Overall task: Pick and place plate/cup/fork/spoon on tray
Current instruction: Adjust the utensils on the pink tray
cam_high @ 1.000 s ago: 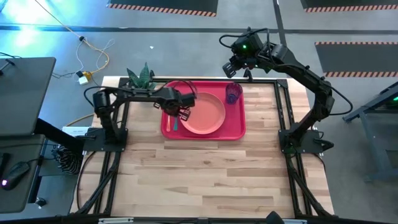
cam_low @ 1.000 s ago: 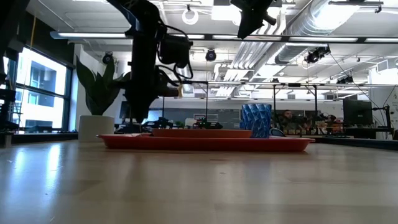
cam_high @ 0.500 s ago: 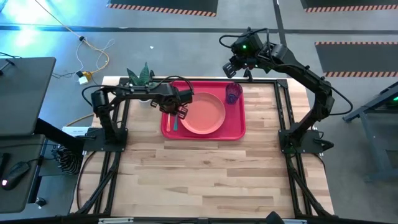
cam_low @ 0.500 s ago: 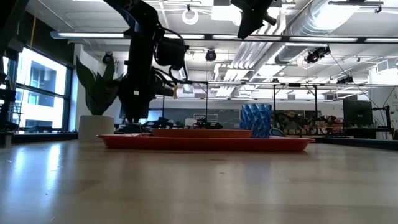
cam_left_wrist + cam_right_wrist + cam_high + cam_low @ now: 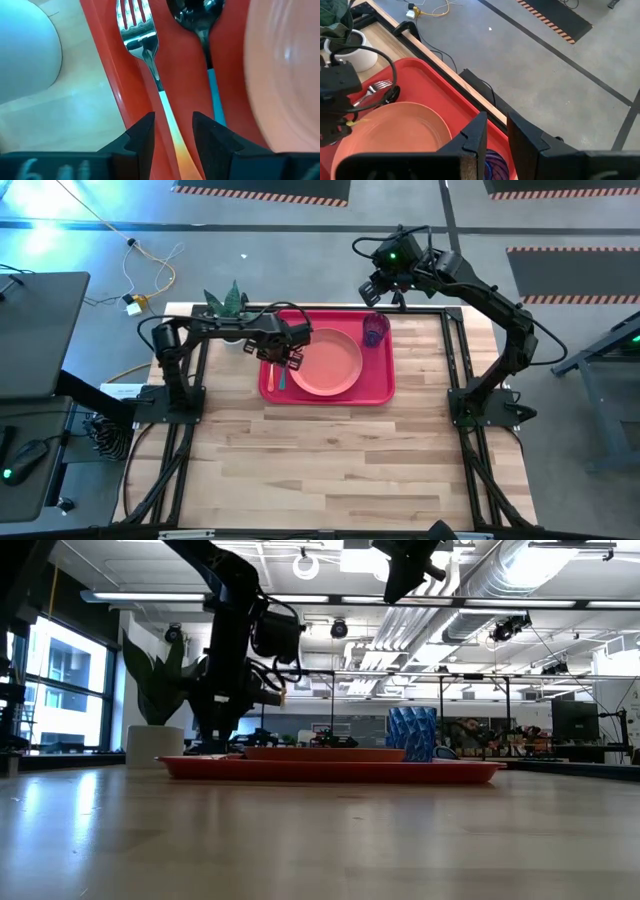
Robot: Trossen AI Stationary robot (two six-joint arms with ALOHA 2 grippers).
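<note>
The red tray (image 5: 380, 390) lies at the table's far middle. On it rest the salmon plate (image 5: 330, 362) and, in the far right corner, the blue cup (image 5: 375, 330), standing upright. The fork (image 5: 145, 45) and the spoon (image 5: 200, 20) lie side by side on the tray's left strip, between its rim and the plate. My left gripper (image 5: 172, 137) points down over them, open, with a finger on each side of the fork's orange handle (image 5: 172, 132), apart from it. My right gripper (image 5: 496, 132) hangs high above the table's far edge near the cup, a narrow gap between its fingers and nothing in it.
A potted plant in a white pot (image 5: 232, 340) stands just off the tray's far left corner, close to my left arm. The wooden table (image 5: 330, 470) stretches bare from the tray to the near edge. Black frame rails run along the table's sides.
My left gripper has shifted a little toward the table's left edge above the tray's left strip and turned slightly. The tray, plate and cup have stayed put.
</note>
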